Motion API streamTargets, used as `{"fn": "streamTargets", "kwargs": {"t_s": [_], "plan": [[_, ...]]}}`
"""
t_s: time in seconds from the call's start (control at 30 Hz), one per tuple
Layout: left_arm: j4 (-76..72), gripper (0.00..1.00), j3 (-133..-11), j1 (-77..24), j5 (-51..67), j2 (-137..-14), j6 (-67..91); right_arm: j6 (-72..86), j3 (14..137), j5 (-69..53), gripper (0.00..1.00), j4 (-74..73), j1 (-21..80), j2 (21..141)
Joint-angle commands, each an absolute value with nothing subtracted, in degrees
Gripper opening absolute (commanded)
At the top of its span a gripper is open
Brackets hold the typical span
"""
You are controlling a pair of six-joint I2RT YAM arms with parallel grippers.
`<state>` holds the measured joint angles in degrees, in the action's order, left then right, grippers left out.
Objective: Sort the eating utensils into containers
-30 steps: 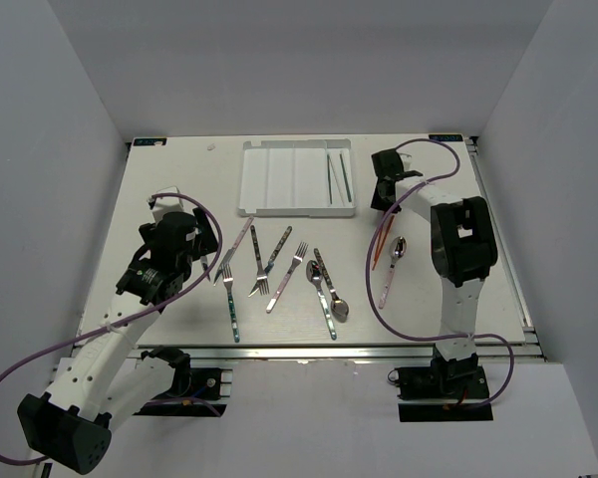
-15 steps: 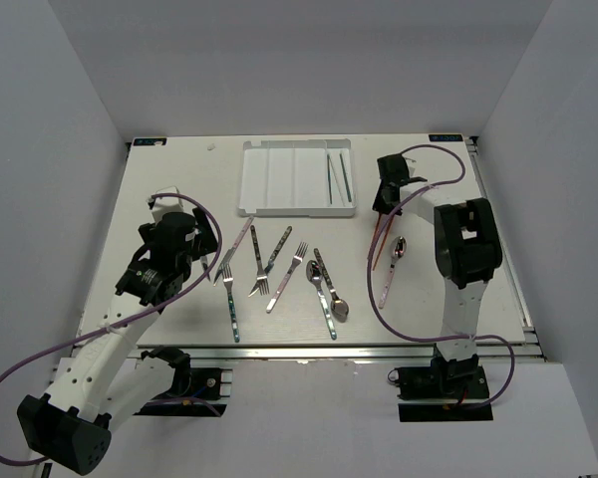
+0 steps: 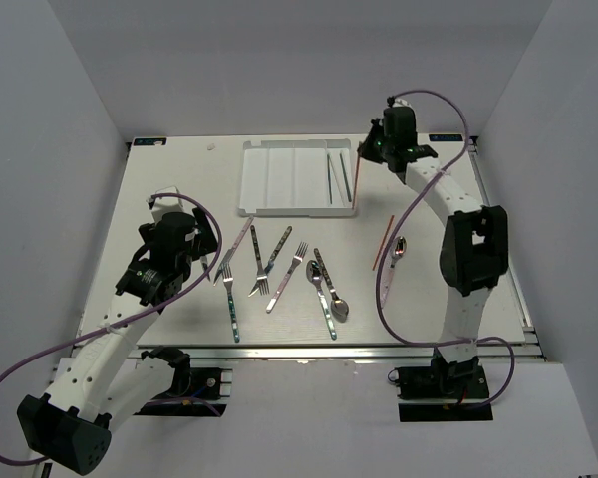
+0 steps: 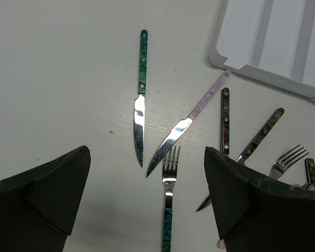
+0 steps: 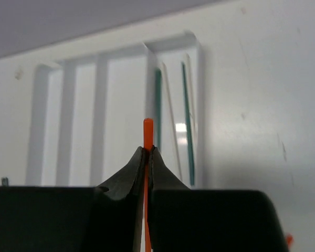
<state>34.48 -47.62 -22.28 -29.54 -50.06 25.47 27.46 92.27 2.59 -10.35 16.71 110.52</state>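
Note:
My right gripper (image 3: 369, 151) is shut on a red chopstick (image 3: 357, 179) and holds it, hanging down, over the right edge of the white tray (image 3: 279, 179). In the right wrist view the chopstick's tip (image 5: 147, 128) sticks out past my closed fingers, above the tray's rightmost slot, where green chopsticks (image 5: 187, 121) and a white one (image 5: 170, 126) lie. My left gripper (image 4: 147, 194) is open and empty above a teal-handled fork (image 4: 169, 199). Knives, forks and spoons (image 3: 279, 269) lie spread in the table's middle.
A second red chopstick (image 3: 383, 242) and a pink-handled spoon (image 3: 392, 264) lie right of centre. A teal-handled knife (image 4: 140, 100) and a pink-handled knife (image 4: 186, 123) lie ahead of my left gripper. The tray's three left slots (image 3: 284, 174) hold nothing.
My right gripper has lifted one red chopstick from the table beside the spoon and carried it back and left to the tray's right edge. The left arm has not moved.

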Motion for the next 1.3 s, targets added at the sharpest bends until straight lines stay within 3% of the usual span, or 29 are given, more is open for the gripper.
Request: {"fn": "streamTargets", "kwargs": {"t_s": [0.0, 0.23, 0.43, 0.6, 0.63, 0.67, 0.87, 1.13, 1.27], "plan": [[34.37, 0.98, -47.64, -22.15, -29.88, -49.31, 25.22, 22.51, 103.42, -0.53, 0.0, -6.07, 17.4, 118.89], [34.37, 0.98, -47.64, -22.15, -29.97, -49.92, 25.22, 18.81, 121.71, -0.97, 0.0, -5.88, 17.4, 132.87], [34.28, 0.98, -47.72, -22.15, -29.8, -50.18, 25.14, 17.14, 119.01, -0.97, 0.01, -1.95, 17.75, 134.65], [34.28, 0.98, -47.81, -22.15, -29.71, -50.54, 25.14, 16.61, 114.27, -1.68, 0.53, -2.55, 18.1, 130.44], [34.28, 0.98, -47.81, -22.15, -29.71, -50.62, 25.05, 17.05, 111.47, 2.25, 0.68, -3.07, 18.11, 127.12], [34.28, 0.98, -47.81, -22.15, -29.71, -50.71, 25.05, 18.18, 110.05, 4.2, 0.89, -4.99, 18.19, 125.26], [34.28, 0.98, -47.81, -22.15, -29.71, -50.63, 25.05, 19.59, 99.6, 21.93, 0.89, -16.94, 19.16, 111.28], [34.01, 0.98, -47.72, -22.15, -29.09, -49.92, 24.96, 28.55, 70.42, 20.74, 0.89, -14.15, 19.42, 95.9], [33.93, 0.98, -47.46, -22.15, -28.39, -49.66, 24.87, 31.81, 65.4, 23.9, 0.79, -15.03, 19.86, 95.71]]}}
